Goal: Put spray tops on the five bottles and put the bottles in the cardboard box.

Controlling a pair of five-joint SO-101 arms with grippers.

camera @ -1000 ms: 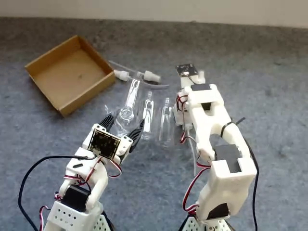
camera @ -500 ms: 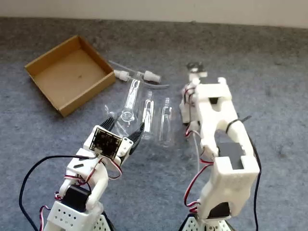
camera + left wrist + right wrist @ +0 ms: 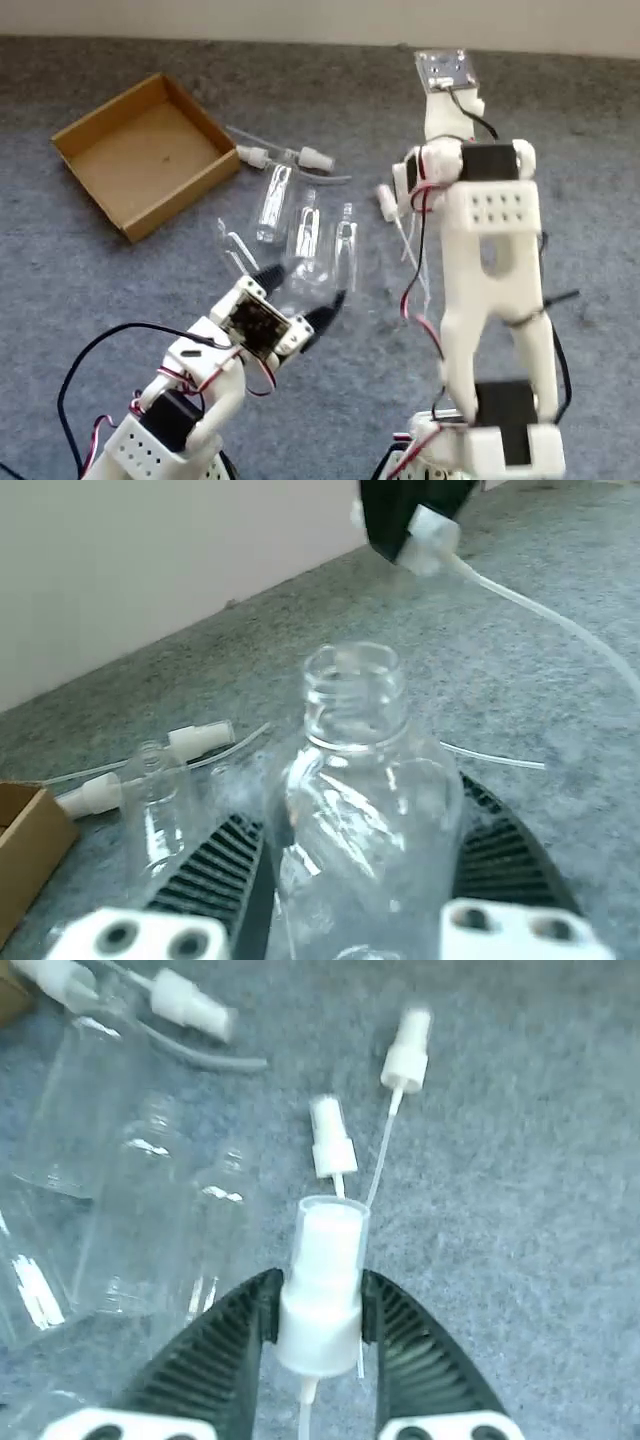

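Fitting a top is the step in hand. The left gripper (image 3: 360,865) is clamped on a clear plastic bottle (image 3: 355,780), whose long axis runs roughly upright across the fingers with its open neck facing up. Just beyond that neck, the right gripper (image 3: 320,1305) pinches a white spray top (image 3: 322,1290); I judge its dip tube (image 3: 540,605) must next be aligned with the mouth.

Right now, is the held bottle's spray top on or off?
Off: the bottle has a bare open neck; the right gripper holds a spray top apart from it.
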